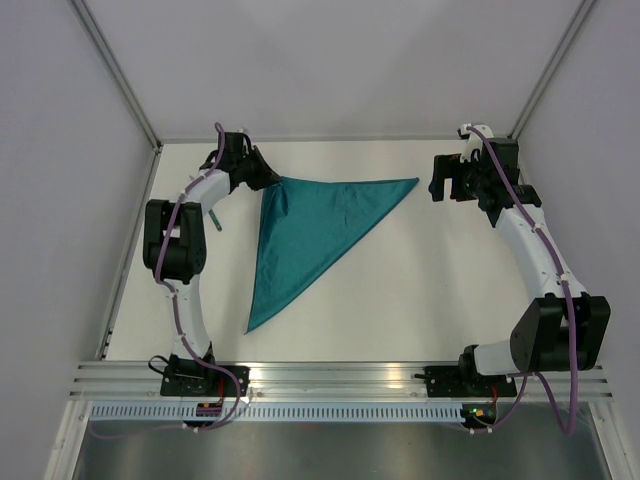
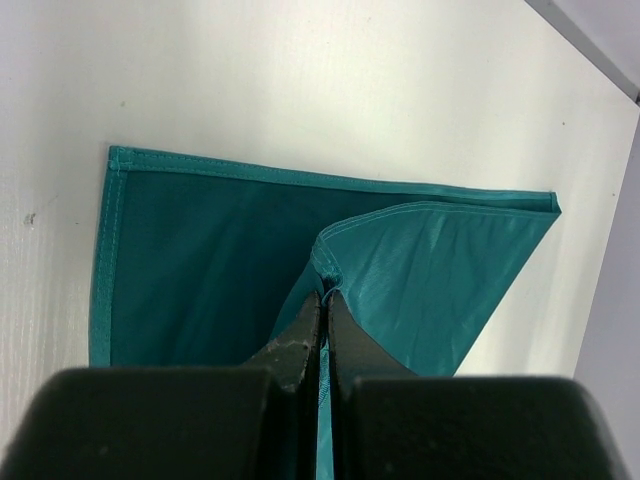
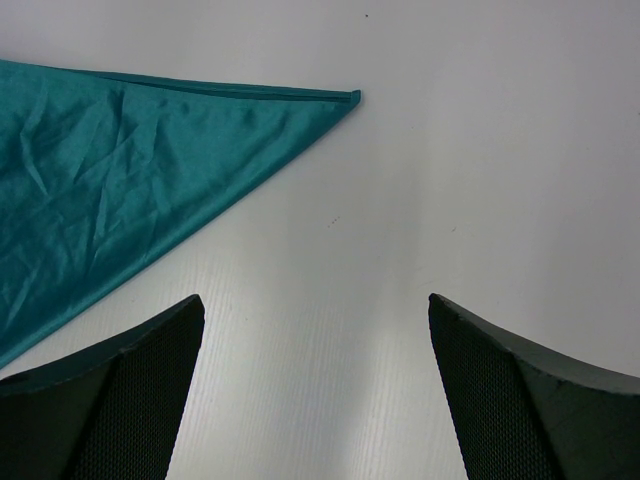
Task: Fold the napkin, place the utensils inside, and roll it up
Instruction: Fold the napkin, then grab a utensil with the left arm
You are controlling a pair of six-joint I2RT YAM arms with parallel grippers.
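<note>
While the left gripper pinches the napkin, utensil lies nearby

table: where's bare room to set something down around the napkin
Widest bare patch: between the napkin and the right arm, down to the near rail. Crowded far left, where the left gripper pinches the napkin by its arm.

The napkin is creased, slightly shiny cloth on a smooth matt table.
</note>
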